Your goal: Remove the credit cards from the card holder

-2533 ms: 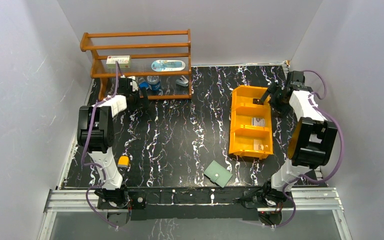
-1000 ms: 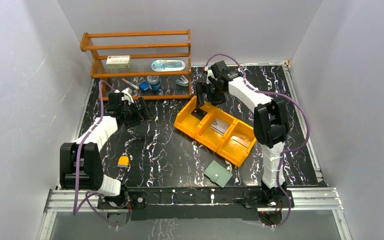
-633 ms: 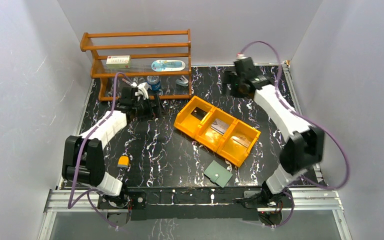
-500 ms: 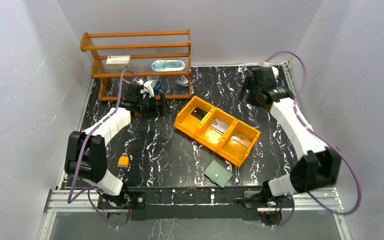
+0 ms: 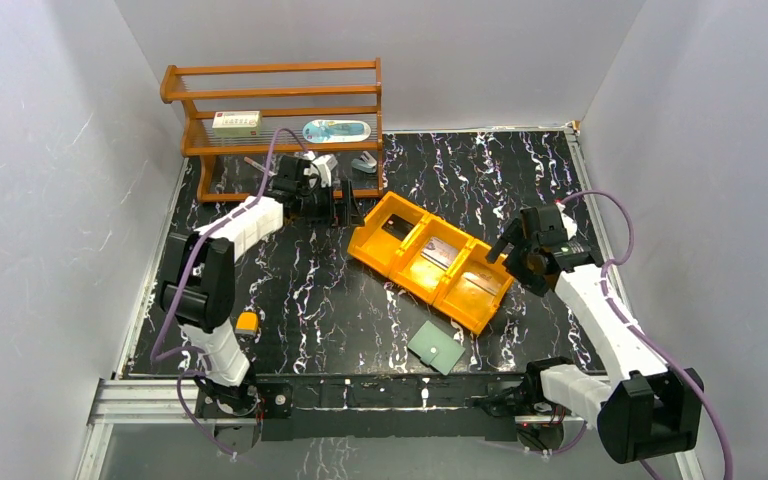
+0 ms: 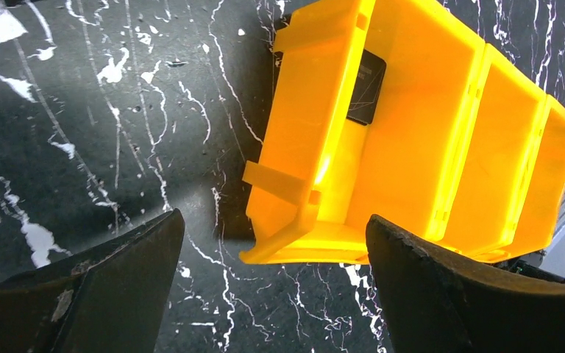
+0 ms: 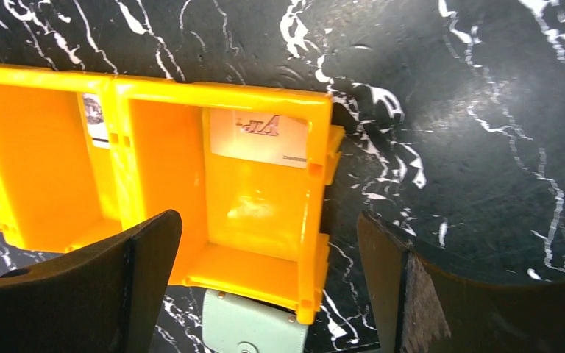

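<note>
- Lit brightly and evenly from overhead in the top view, with the pale walls (image 5: pixel 60 200) washed to a flat grey-lilac.
- Only soft, short shadows on the black marbled table (image 5: pixel 380 290), darkest just beside the right end of the orange tray (image 5: pixel 430 262).
- Small and slightly soft in fine detail across the top view.
- Blown out to glowing yellow-white along the tray's near corner in the left wrist view, with a pale sheen on the table beside it.
- Dark, underexposed and out of focus on the left fingers (image 6: pixel 96 294) along the bottom edge.
- Sharper on the tray floor in the right wrist view, mildly glossy there, and blurred and nearly black on the right fingers (image 7: pixel 66 287).
</note>
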`<state>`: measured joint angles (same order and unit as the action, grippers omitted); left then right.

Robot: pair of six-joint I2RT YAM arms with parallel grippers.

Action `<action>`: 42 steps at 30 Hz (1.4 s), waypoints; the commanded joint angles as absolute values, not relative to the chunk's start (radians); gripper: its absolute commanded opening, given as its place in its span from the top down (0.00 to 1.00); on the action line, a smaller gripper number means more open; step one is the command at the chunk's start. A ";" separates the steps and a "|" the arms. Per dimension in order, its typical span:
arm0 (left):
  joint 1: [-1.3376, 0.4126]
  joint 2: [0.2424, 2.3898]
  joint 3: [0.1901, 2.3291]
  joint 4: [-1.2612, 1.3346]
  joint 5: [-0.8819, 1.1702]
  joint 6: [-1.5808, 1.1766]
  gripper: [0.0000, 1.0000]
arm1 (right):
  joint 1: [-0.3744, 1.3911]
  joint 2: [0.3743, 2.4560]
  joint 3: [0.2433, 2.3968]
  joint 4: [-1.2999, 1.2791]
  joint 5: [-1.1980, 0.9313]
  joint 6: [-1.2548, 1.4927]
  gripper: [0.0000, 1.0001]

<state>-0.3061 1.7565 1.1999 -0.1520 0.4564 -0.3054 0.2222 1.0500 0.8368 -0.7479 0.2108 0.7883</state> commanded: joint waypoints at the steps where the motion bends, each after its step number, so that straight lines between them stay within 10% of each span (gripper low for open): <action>1: -0.320 1.799 1.260 -0.160 0.550 -0.276 0.08 | 0.217 1.080 0.824 -0.658 0.134 0.838 0.02; 20: -0.385 1.820 1.242 -0.178 0.615 -0.227 0.17 | 0.216 1.316 0.939 -0.566 -0.022 0.604 0.02; 42: -0.384 1.566 1.009 -0.237 0.204 -0.262 0.14 | 0.217 1.699 1.219 -0.434 -0.377 0.522 0.02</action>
<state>-0.3779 1.6238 1.0248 -0.2111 0.2665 -0.2470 0.2115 1.6585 1.1355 -0.4953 -0.2733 0.5358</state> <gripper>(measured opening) 0.851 0.983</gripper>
